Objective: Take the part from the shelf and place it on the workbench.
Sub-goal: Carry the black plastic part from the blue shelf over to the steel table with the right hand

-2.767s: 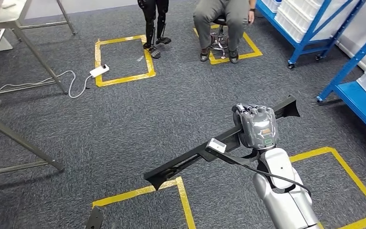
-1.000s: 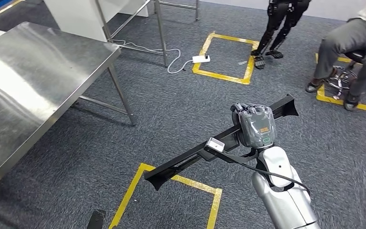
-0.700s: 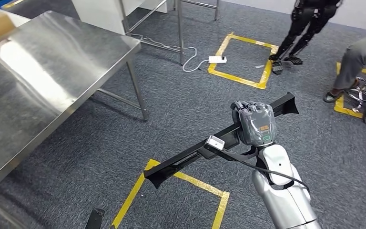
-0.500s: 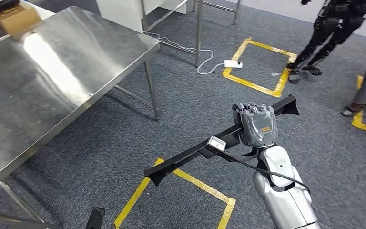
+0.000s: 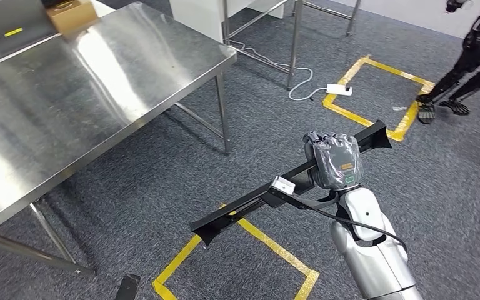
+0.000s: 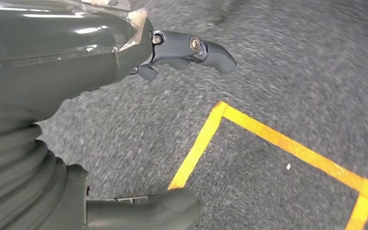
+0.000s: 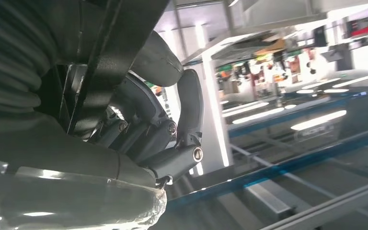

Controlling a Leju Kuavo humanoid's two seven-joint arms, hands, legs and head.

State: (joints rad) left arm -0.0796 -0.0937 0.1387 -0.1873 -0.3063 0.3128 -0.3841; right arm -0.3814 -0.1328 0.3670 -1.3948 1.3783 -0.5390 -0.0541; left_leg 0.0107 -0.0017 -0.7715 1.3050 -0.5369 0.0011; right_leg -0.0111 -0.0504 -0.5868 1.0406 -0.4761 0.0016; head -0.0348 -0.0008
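The right hand (image 5: 333,161) has its fingers closed around the long black part (image 5: 244,205) and holds it in the air above the grey carpet floor (image 5: 162,181), over a corner of a square of yellow tape (image 5: 269,244). The part is well apart from the steel tabletop (image 5: 69,94), beyond its near corner. The left hand (image 6: 76,96) holds nothing, with fingers apart, above the floor.
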